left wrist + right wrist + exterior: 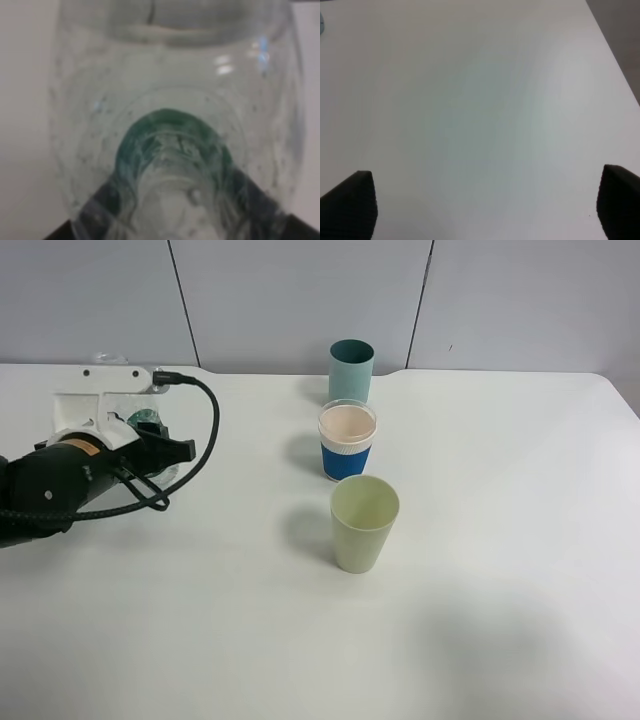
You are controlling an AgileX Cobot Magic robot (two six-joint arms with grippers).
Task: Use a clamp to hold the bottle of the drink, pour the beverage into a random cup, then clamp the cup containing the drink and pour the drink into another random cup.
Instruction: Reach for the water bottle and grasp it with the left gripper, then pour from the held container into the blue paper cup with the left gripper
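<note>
Progress: early, no pour evident | left jaws were closed on the bottle [150,423] at left of the tabletop [500,590] | right jaws stood open (nothing between) | blue-banded cup [347,445] and pale green cup [364,523] awaited both pours.

1. The middle cup [347,440] stands on the desk [500,590], about halfway across it.
2. The rear cup [351,368] stands just behind the middle cup.
3. The front cup [364,523] stands near, before the middle cup and slightly right.
4. The bottle [150,425] is well apart to the middle cup's left.
</note>
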